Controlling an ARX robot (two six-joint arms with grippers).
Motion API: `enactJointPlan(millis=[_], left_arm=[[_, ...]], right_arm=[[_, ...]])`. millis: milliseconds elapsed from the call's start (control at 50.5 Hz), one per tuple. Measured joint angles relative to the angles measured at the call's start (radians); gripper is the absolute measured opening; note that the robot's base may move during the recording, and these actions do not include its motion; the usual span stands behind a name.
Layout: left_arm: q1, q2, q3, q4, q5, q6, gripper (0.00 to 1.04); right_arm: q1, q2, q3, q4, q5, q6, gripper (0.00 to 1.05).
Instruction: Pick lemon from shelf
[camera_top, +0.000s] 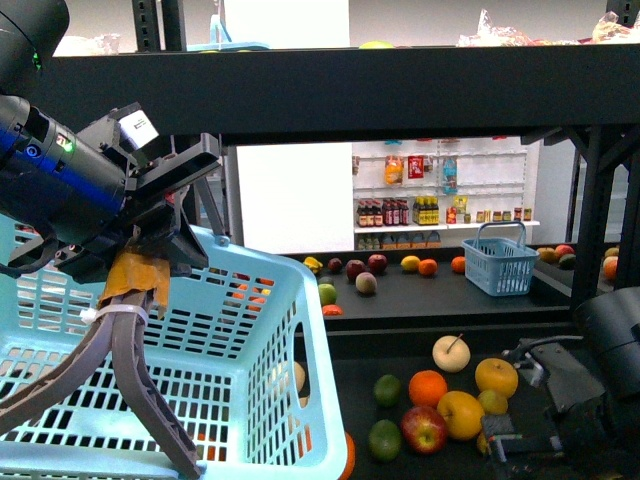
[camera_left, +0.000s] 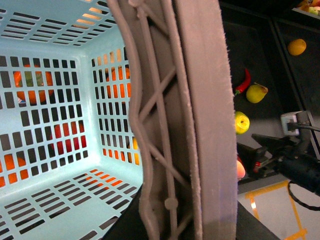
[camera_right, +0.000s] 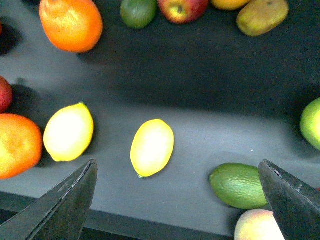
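Right wrist view, lemon (camera_right: 152, 147) on shelf (camera_right: 200, 90), right end effector (camera_right: 177, 166) spread

Yellow lemon (camera_right: 152, 147), black shelf (camera_right: 200, 90)

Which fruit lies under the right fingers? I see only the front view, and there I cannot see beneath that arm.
Observer: In the right wrist view a lemon lies on the black shelf between the open fingers of the right gripper, touching neither.
Operator: Is something close to it?
Observer: A second lemon lies beside it, apart, nearer one finger.
Operator: And by the other finger?
Observer: A green fruit lies close beside the other finger.
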Motion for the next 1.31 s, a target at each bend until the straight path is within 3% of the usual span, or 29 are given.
enactJointPlan(millis=[495, 1306], left_arm=[[0.000, 0.000, 0.000, 0.000, 0.000, 0.000, 0.17], [0.000, 0.000, 0.000, 0.000, 0.000, 0.000, 0.17]], right_arm=[[0.062, 0.328, 0.241, -0.019, 0.075, -0.040, 0.97], [0.129, 0.603, 0.505, -0.105, 0.149, -0.029, 0.97]])
